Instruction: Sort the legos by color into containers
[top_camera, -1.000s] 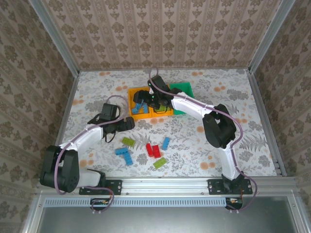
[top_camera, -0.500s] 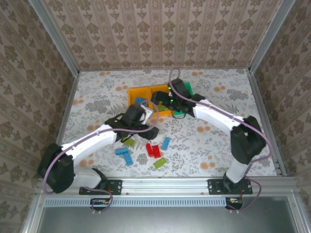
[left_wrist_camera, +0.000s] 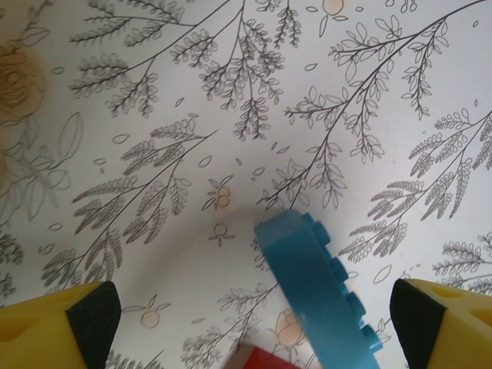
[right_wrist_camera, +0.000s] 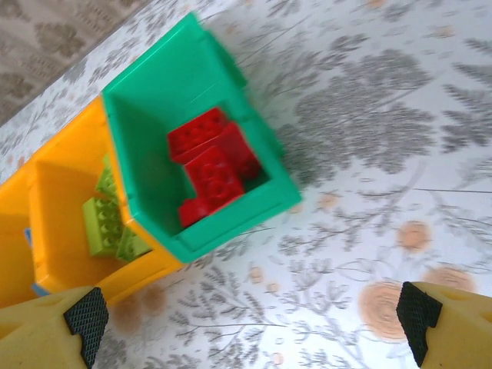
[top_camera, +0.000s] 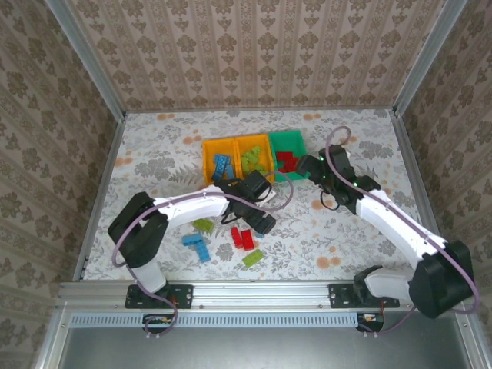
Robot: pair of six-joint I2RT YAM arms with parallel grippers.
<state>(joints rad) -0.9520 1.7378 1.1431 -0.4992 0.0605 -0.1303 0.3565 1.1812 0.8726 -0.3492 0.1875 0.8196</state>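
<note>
Left gripper point(left_wrist_camera: 254, 317): released, jaws spread wide over the floral table point(left_wrist_camera: 154, 115), grasping nothing.
Blue brick point(left_wrist_camera: 319, 280): lies between the spread fingers, touching neither; a red brick point(left_wrist_camera: 265, 360) sits at its 7 o'clock.
Right gripper point(right_wrist_camera: 252, 319): released and empty, at 5 o'clock of the green bin point(right_wrist_camera: 146, 84).
Green bin: holds red bricks point(right_wrist_camera: 211, 165).
Orange bin point(right_wrist_camera: 54, 192): touches the green bin at its 8 o'clock and holds lime bricks point(right_wrist_camera: 104, 219).
Loose legos point(top_camera: 243, 237): red, blue and lime, at 6 o'clock of the bins.
</note>
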